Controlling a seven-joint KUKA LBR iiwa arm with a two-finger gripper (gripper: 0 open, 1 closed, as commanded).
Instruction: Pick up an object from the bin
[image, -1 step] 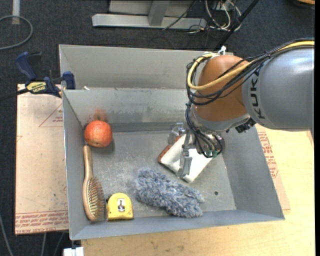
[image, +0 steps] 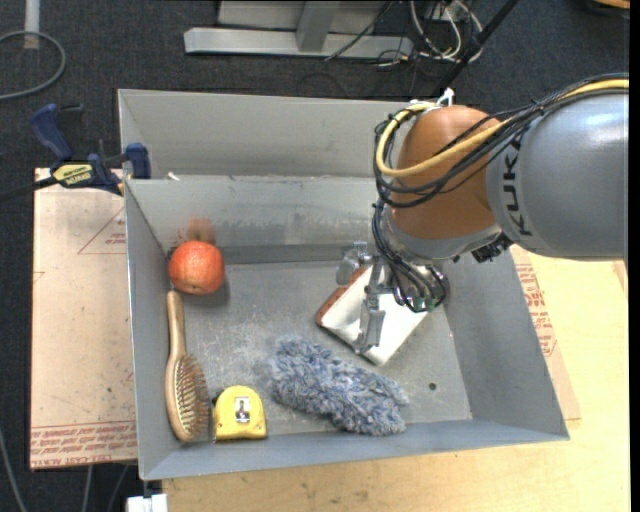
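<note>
Grey KUKA arm (image: 575, 170) reaching in from the right, orange wrist cover (image: 445, 170) wrapped in looped black and yellow cables (image: 400, 150), wrist tipped downward, metal jaws hanging low beneath it, toward the lower left

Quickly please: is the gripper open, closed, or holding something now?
Gripper: cannot be told; it is low over the flat white box.
</note>
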